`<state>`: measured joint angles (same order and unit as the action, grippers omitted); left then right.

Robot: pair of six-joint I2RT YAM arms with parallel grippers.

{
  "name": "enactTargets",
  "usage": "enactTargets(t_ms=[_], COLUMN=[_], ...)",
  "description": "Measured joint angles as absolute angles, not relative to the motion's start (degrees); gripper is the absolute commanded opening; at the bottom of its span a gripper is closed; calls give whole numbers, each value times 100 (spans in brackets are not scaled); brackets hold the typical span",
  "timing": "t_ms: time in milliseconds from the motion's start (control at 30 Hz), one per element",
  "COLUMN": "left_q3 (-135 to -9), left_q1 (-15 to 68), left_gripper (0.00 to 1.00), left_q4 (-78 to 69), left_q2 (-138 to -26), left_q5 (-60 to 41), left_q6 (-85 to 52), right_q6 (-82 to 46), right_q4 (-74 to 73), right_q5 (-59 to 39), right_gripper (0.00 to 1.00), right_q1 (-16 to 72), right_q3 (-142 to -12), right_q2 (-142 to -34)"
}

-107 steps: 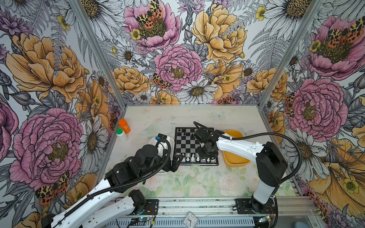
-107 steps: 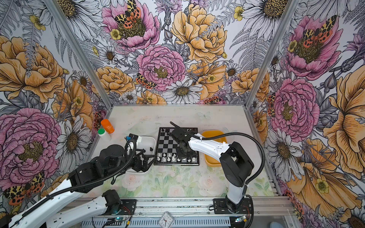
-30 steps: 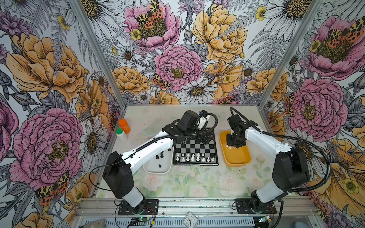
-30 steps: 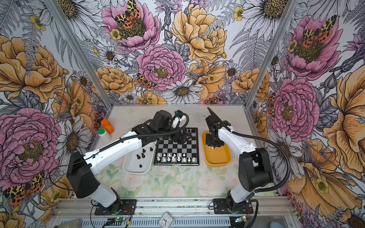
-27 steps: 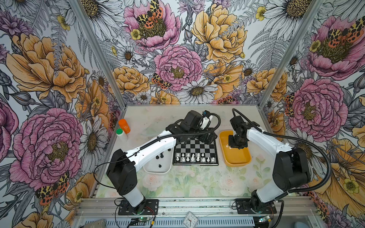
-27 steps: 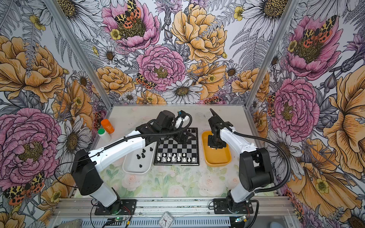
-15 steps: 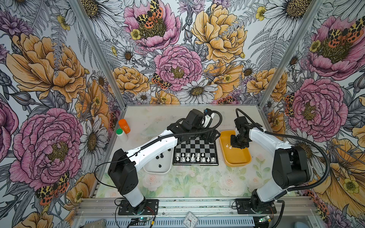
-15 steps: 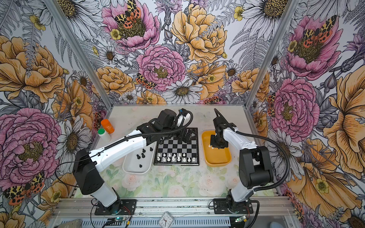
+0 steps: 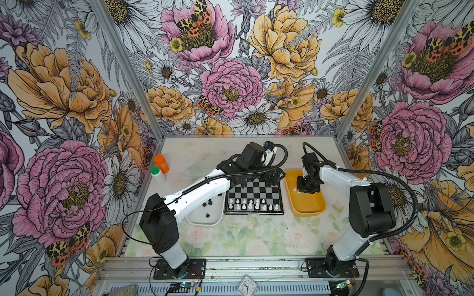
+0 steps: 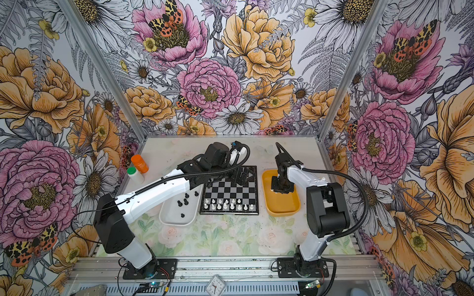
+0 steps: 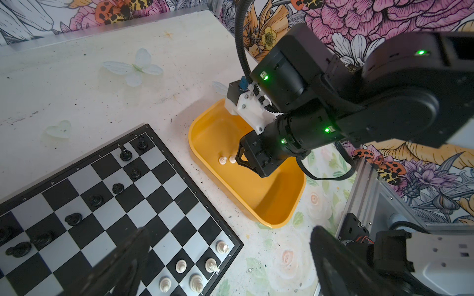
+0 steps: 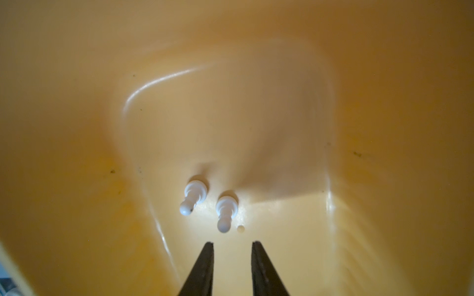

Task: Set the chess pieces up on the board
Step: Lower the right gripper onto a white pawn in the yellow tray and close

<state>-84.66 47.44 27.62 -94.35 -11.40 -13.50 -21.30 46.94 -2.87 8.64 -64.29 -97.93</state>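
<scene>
Gone from over the board [image 9: 254,191] since a few seconds ago, the right hand [image 12: 232,246] now sits in the yellow tray [image 9: 309,203], narrowly parted and empty, just short of two white pawns [image 12: 225,212]. Next, I'd say: straddle one, clench, carry it boardward. The left hand [image 9: 273,176] hangs released.

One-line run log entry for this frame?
left gripper open over board | right gripper open, empty, in yellow tray beside two white pieces

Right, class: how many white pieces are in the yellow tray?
2. One white pawn and a second white pawn sit side by side in the yellow tray, just ahead of the right gripper; more may hide under it.
</scene>
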Motion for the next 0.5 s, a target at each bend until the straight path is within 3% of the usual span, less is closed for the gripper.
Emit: enactTargets(t_ms=[500], left_q3=[-8466], left_q1=[4558], left_gripper=[99], left_q4=[2827], left_q2=[-9435], left_q5=[-1144], left_q6=[-1330], right_q6=[-2128], right_q4=[4678], right_q5=[-287], right_gripper=[26], right_q1=[862], right_q3=[-6628], right_q2=[-10057])
